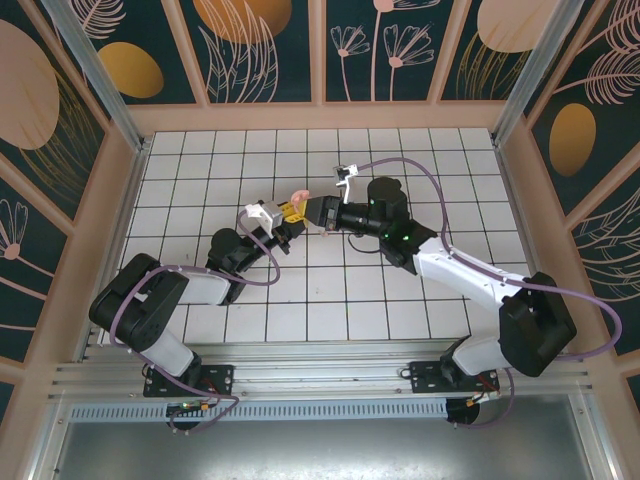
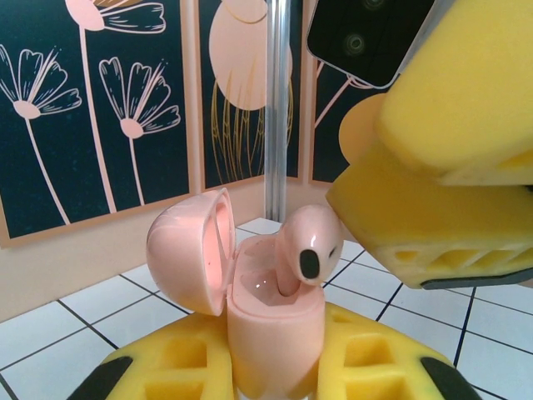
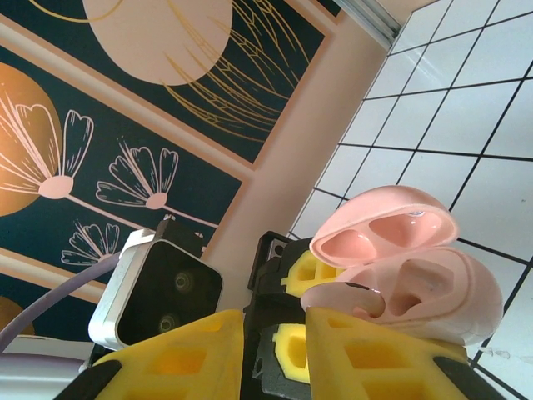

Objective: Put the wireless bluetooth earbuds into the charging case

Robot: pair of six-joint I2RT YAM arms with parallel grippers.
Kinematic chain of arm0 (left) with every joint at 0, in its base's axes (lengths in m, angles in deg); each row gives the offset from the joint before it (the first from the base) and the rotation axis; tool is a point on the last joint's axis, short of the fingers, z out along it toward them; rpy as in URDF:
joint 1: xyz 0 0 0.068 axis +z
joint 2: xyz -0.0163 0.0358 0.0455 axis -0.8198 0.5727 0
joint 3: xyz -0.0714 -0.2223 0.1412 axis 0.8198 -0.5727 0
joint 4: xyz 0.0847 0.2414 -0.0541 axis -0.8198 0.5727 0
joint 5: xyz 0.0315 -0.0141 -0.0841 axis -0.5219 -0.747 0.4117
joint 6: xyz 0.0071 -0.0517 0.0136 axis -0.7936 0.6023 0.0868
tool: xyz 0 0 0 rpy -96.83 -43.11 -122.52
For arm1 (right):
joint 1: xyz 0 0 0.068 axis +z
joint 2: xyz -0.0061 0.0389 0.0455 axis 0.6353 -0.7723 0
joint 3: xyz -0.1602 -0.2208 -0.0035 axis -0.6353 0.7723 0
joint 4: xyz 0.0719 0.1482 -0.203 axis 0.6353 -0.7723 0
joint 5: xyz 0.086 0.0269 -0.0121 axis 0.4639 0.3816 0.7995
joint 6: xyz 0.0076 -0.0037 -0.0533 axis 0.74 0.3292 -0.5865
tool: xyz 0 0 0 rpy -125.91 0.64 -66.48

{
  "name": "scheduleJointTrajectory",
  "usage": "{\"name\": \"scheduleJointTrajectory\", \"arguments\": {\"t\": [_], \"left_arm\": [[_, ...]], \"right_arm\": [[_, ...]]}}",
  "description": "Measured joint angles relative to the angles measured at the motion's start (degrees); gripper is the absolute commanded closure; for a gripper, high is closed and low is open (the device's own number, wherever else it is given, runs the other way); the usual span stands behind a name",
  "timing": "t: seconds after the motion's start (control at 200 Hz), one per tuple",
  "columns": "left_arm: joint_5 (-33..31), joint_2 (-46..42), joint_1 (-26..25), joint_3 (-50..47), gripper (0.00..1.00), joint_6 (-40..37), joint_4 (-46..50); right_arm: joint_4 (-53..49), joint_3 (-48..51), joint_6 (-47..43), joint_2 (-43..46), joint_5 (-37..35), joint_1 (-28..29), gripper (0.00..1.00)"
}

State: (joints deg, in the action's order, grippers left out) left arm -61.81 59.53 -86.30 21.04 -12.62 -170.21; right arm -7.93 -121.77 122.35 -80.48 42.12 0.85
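Salmon-pink and smooth, the charging case stood upright, pinched at its base between the yellow fingers of the left gripper. Its lid was swung open towards that gripper's left. One earbud sat stem-down in a well of the case, its rounded head standing clear above the rim. How deep the stem went could not be told.

Seen from above, both arms reached in over the tiled table and met tip to tip near its middle. The right gripper came in from the right of the case with its jaws narrowly parted and nothing visible between them. Its lower fingertip was just beside the earbud's head, but contact could not be judged. The left fingers hid the bottom of the case.
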Motion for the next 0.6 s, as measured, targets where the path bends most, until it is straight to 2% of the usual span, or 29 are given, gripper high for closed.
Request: {"name": "scheduleJointTrajectory", "arguments": {"t": [0.601], "left_arm": [[0.3,0.0,0.0,0.0,0.93,0.0,2.2]], "right_arm": [[-5.0,-1.6,-0.2,-0.3,-3.2,0.5,0.68]]}}
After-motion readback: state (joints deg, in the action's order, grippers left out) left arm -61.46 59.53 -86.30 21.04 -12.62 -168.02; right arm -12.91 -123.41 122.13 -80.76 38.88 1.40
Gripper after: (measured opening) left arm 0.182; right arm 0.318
